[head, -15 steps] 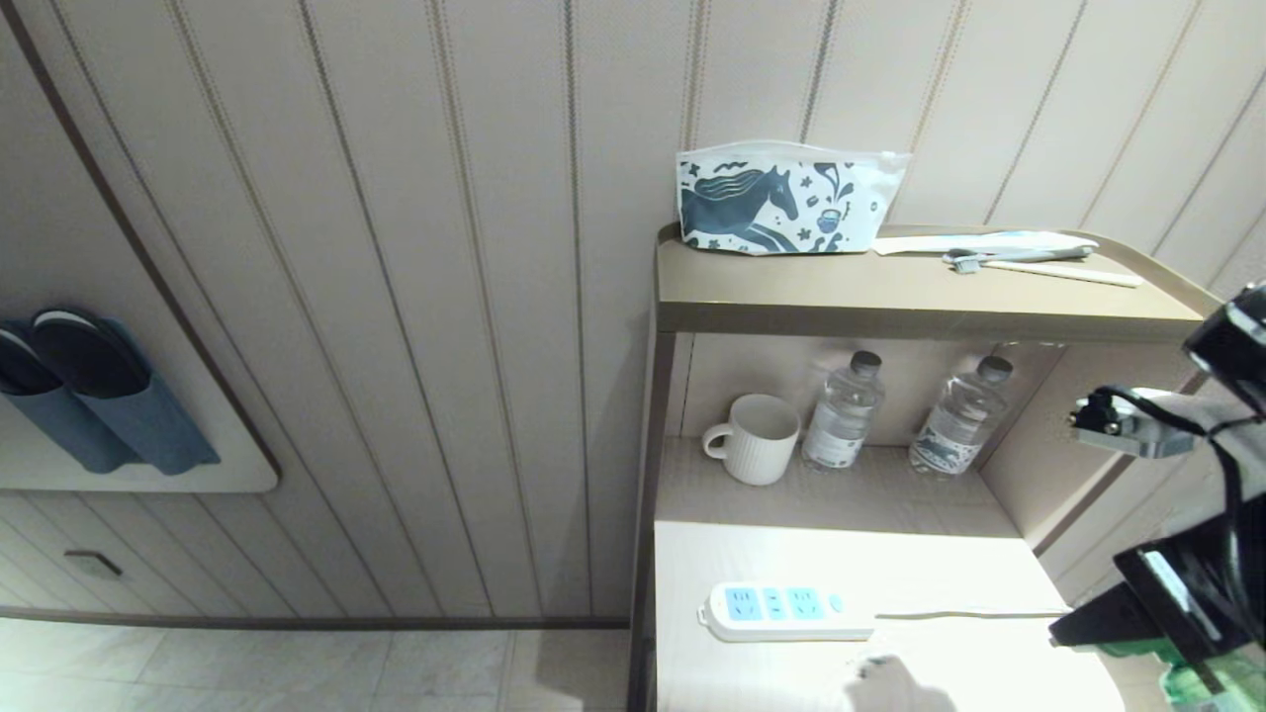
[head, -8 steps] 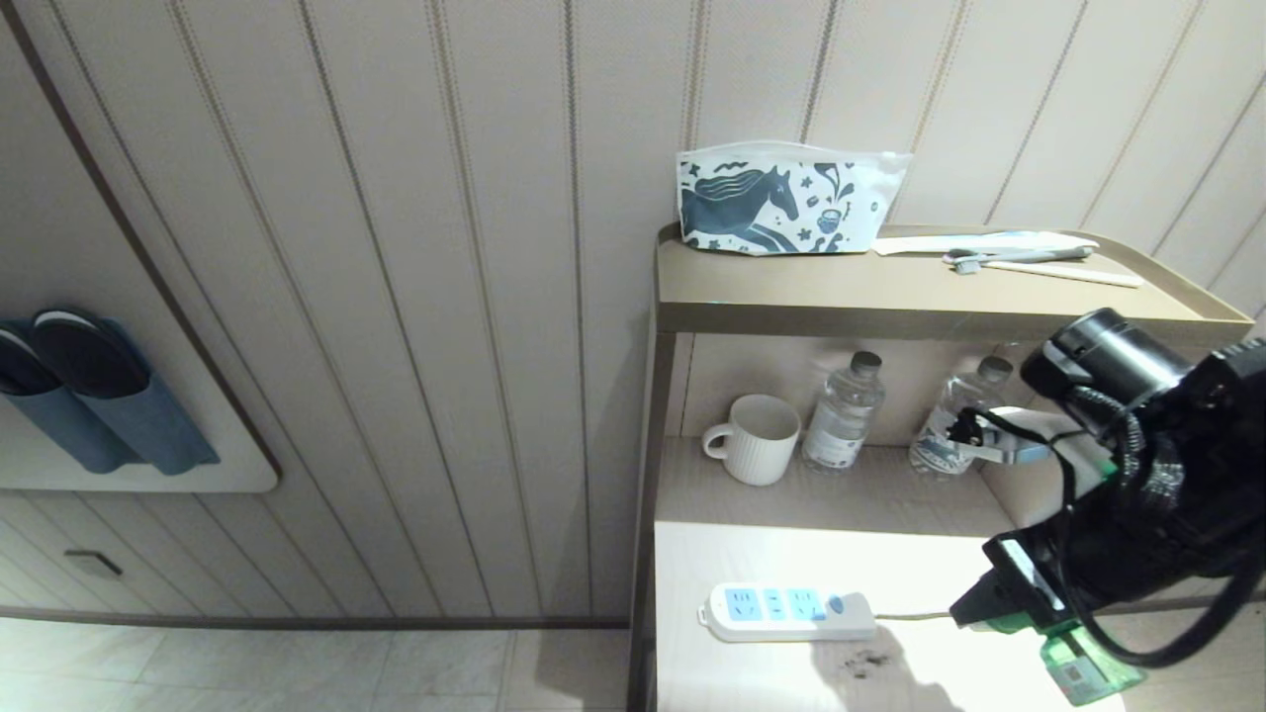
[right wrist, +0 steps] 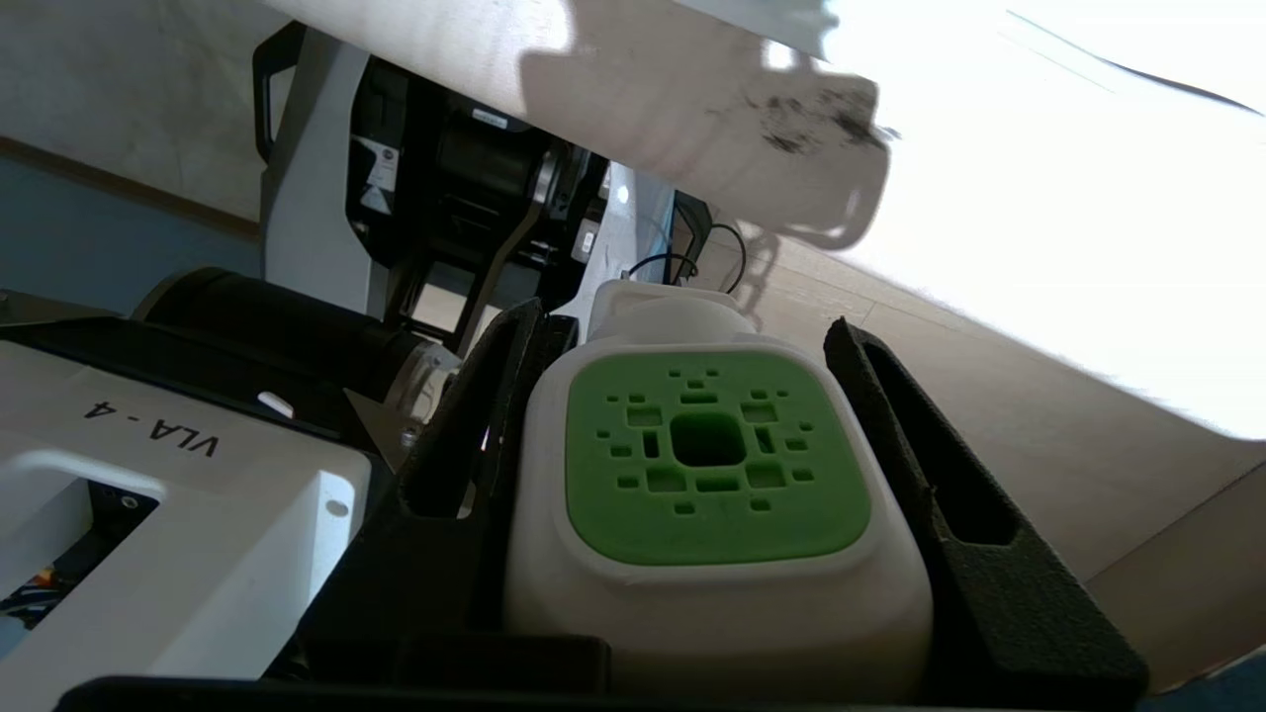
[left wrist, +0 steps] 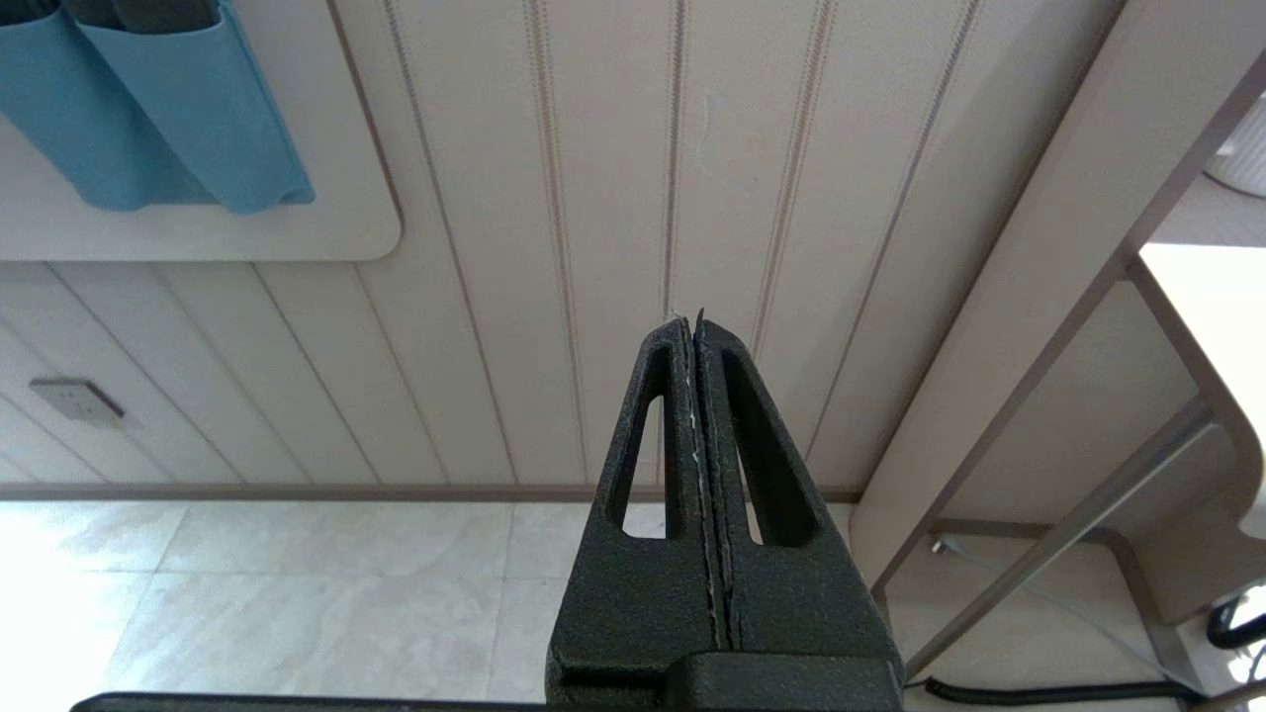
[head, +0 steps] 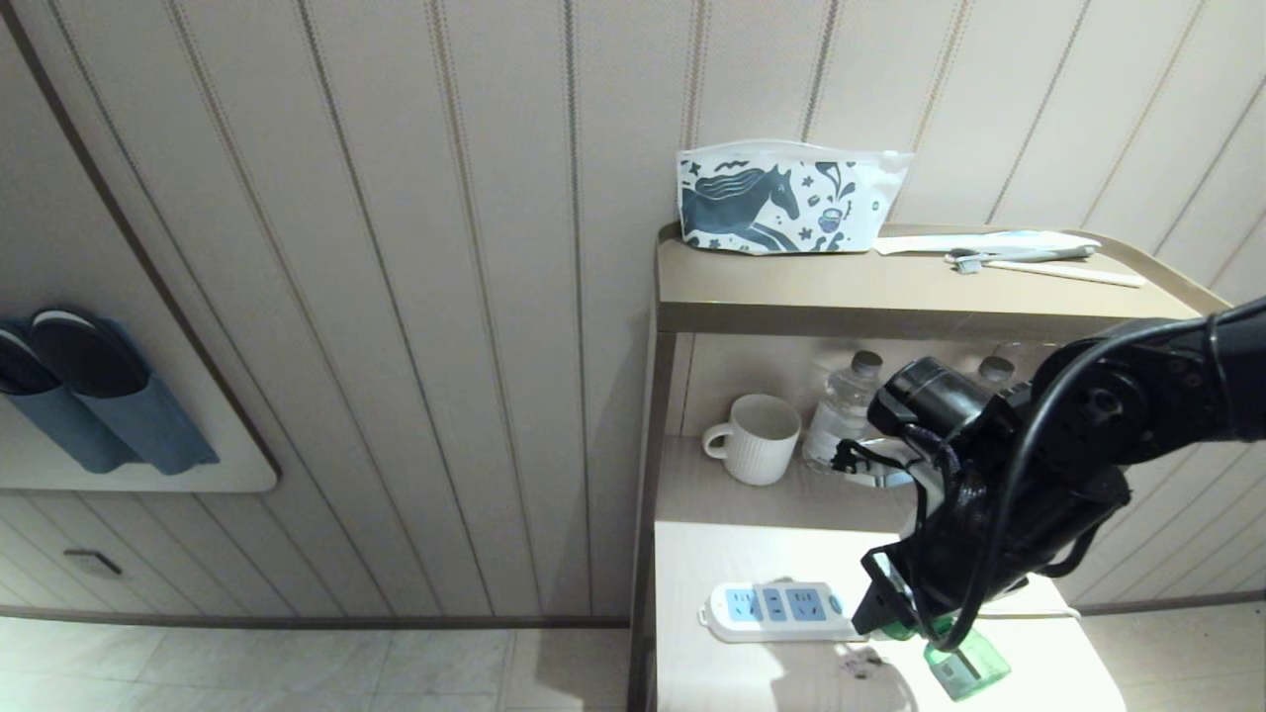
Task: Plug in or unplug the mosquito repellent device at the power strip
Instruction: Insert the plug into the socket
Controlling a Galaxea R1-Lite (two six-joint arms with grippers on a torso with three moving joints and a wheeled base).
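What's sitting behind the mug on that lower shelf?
Nothing directly behind the mug, only the shelf's back panel. Beside it stands a water bottle; a second bottle is mostly covered by the right arm, cap visible.

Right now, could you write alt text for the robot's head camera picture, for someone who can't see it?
The robot's right gripper holds the mosquito repellent device just above a bedside table, right beside the white power strip. Behind sit a mug and water bottles; a horse-print pouch rests on the top shelf.

A white mug [head: 757, 438] stands beside a water bottle [head: 839, 415].
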